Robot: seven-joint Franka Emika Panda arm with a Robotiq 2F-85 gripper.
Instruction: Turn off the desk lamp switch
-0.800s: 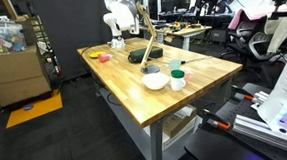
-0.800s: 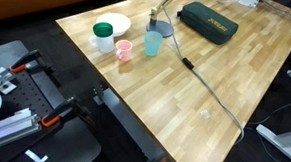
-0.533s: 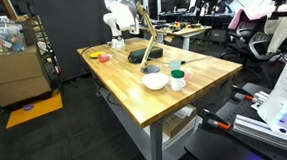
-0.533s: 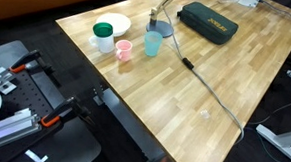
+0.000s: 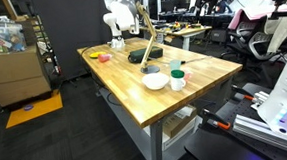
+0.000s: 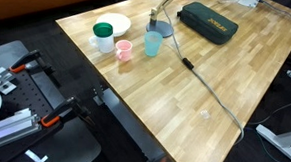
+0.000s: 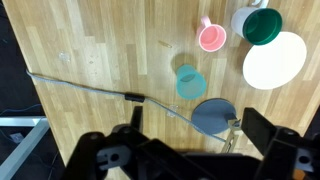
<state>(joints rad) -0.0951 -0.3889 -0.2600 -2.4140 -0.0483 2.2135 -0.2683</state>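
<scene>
Your gripper (image 7: 196,152) hangs high over the table (image 6: 256,67) with its jaws spread wide and nothing between them, which suits a look down before you commit to a press. The desk lamp (image 5: 148,43) stands right below: its round grey base (image 7: 212,116) lies almost under the hand, and the thin tan arm slants up from it in an exterior view. A cable (image 7: 80,86) runs away from the base across the wood. The small dark lump (image 7: 132,97) on it is probably the inline switch, lying flat where a fingertip could come down on it. That is a judgement, since no button shows at this size. The teal cup (image 7: 189,82) sits just beside the base, with the pink cup (image 7: 210,38) and white bowl (image 7: 274,60) beyond it, so the cable side looks freer. You cannot make out the lamp head in any view, nor whether it is lit.
</scene>
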